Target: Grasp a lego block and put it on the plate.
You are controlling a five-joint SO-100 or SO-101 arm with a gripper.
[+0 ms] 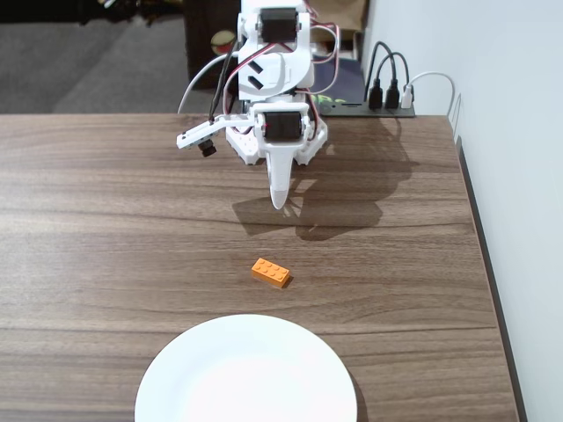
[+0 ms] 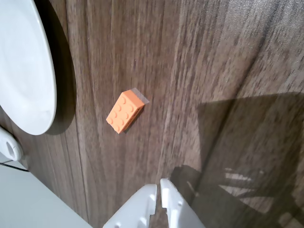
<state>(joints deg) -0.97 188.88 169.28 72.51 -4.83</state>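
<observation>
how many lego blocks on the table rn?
1. The lego block lies on the wood between the gripper and the plate; none visibly hidden.

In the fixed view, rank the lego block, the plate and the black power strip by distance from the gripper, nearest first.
Measured from the gripper tip in the fixed view:
1. The lego block, just below the tip on the table, apart from it.
2. The power strip, up and to the right at the table's back edge.
3. The plate, at the bottom edge, beyond the block.
</observation>
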